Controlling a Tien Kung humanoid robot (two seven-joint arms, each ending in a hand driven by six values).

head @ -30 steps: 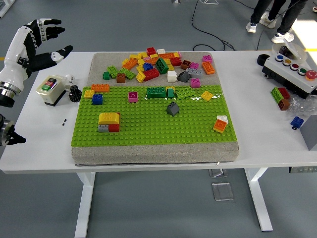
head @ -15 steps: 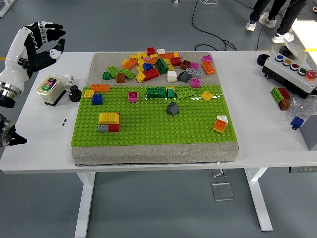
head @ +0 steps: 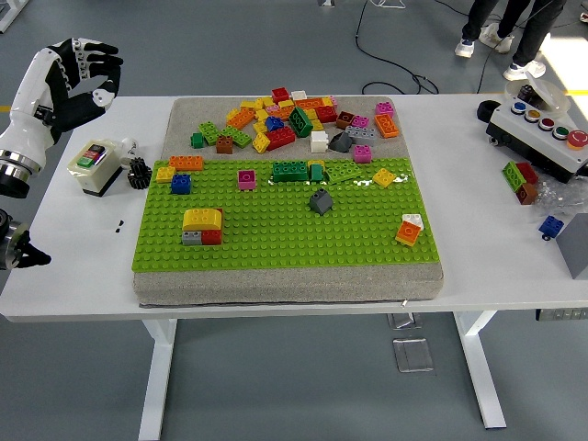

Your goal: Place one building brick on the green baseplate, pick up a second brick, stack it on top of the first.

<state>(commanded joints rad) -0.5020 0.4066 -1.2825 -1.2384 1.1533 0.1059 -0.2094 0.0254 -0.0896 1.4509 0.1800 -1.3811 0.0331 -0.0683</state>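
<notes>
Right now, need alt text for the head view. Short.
A green baseplate on a grey pad holds scattered bricks, with a loose brick pile behind it. The robot's left hand hovers, fingers curled and empty, over the white table's left end above a small switch box.

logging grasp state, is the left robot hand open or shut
Shut, holding nothing: the left robot hand is raised off the table's left edge, its fingers curled together.

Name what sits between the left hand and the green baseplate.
In the head view, a small box with green and red buttons and a black gear-like part lie between the left hand and green baseplate.
</notes>
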